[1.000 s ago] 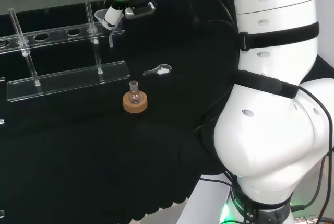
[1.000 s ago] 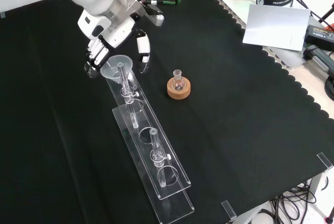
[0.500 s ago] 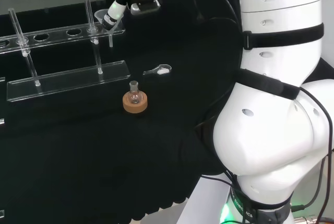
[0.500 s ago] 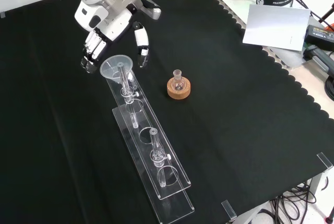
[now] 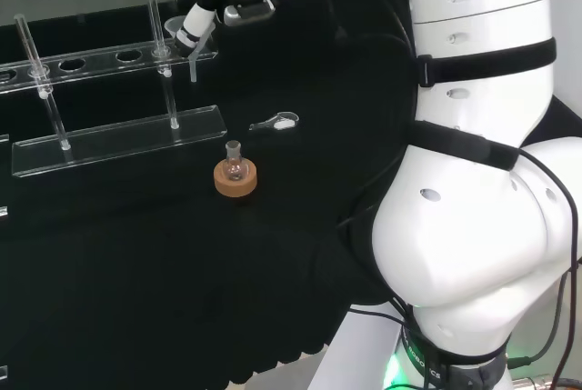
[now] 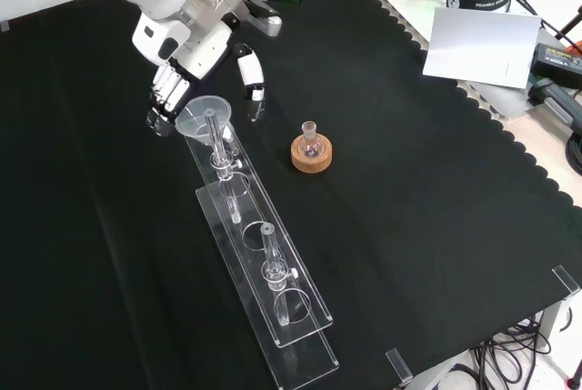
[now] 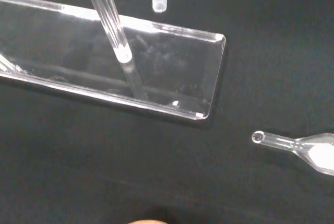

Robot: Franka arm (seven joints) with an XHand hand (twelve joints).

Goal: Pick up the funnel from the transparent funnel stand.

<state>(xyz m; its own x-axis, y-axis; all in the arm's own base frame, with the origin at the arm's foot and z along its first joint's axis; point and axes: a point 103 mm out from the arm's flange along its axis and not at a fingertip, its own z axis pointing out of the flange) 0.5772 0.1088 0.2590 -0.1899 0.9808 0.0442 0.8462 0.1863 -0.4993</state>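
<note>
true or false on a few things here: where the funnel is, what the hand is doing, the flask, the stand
1. The funnel sits in the stand. True.
2. The hand has lifted the funnel clear. False: its fingers are beside the funnel, which is in the stand.
3. The flask sits on a cork ring. True.
4. The flask lies on its side. False: it is upright.
5. A small glass piece lies on the cloth. True.
</note>
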